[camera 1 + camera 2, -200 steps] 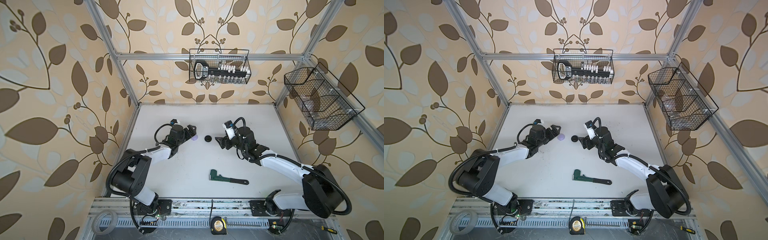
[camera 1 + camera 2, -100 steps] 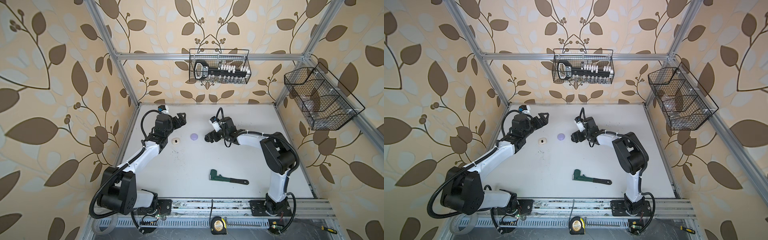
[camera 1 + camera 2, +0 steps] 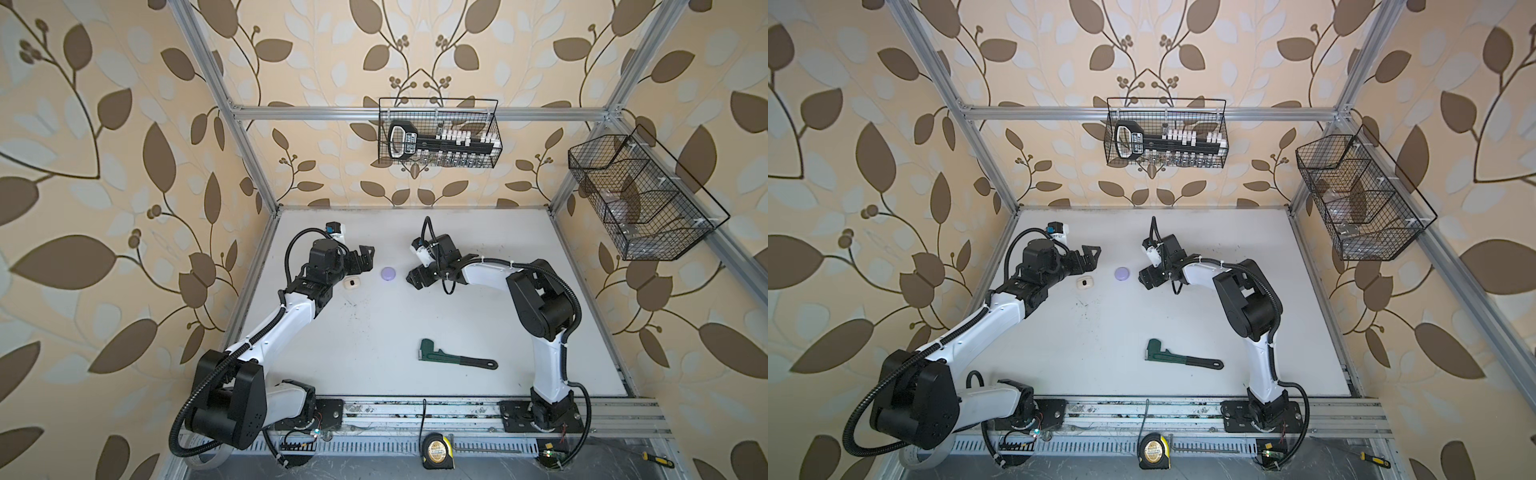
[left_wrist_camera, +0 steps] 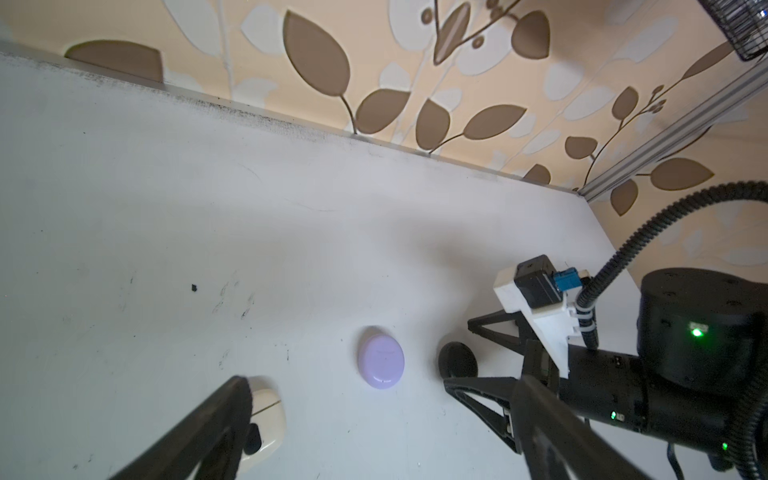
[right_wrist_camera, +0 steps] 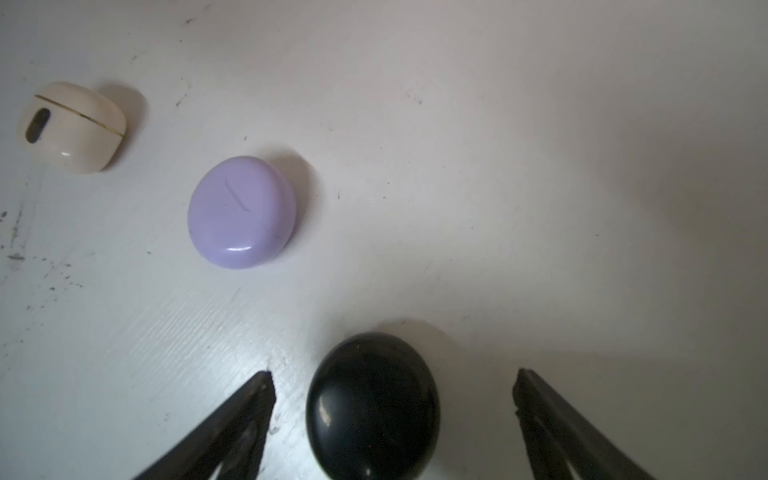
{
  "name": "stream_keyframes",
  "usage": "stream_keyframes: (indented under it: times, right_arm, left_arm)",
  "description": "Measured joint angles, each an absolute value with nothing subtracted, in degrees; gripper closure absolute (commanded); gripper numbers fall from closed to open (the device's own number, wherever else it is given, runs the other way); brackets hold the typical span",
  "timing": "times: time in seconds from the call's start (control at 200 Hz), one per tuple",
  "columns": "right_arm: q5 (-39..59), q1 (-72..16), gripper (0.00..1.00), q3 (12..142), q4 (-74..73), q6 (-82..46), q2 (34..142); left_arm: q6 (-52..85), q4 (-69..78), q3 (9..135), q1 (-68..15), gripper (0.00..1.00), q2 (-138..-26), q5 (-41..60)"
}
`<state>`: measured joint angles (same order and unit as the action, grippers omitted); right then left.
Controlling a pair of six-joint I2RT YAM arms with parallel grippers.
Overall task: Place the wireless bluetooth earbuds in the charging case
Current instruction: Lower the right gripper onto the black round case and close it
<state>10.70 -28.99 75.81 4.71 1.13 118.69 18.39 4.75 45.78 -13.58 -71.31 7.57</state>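
Three shut charging cases lie in a row on the white table [image 3: 374, 332]: a cream-white one [image 3: 352, 283] [image 3: 1084, 282] [image 5: 70, 126], a lavender one [image 3: 388, 273] [image 3: 1122, 273] [image 4: 380, 362] and a black one [image 5: 372, 407] [image 4: 457, 360]. My right gripper [image 5: 392, 374] [image 3: 415, 278] is open low over the table, and the black case sits untouched between its fingers. It hides the black case in both top views. My left gripper [image 3: 361, 259] [image 4: 380, 382] hangs open and empty above the white case. The earbuds are out of view.
A green pipe wrench [image 3: 453, 356] lies on the near middle of the table. Wire baskets hang on the back wall [image 3: 438, 137] and the right wall [image 3: 640, 199]. A tape measure [image 3: 436, 451] rests on the front rail.
My left gripper has pulled back toward the far left, uncovering the white case. My right gripper has slid left so its fingers straddle the black case. Both arms have moved in the last half second.
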Motion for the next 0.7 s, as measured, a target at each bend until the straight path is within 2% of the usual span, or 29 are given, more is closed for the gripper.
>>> stream_keyframes:
  times: [0.17, 0.41, 0.7]
  right_arm:
    - [9.15, -30.06, 0.2, 77.01, 6.98, 1.72, 118.78]
    - [7.4, -32.86, 0.34, 77.58, 9.08, 2.0, 119.35]
    - [2.7, -35.31, 0.39, 77.14, 9.82, 1.93, 119.26]
  left_arm:
    - [17.04, 3.92, 45.54, -13.58, 0.01, -68.4, 7.18]
    - [15.97, 3.9, 45.54, -13.58, 0.01, -66.35, 6.87]
    - [15.79, 3.84, 44.77, -13.58, 0.01, -66.06, 7.03]
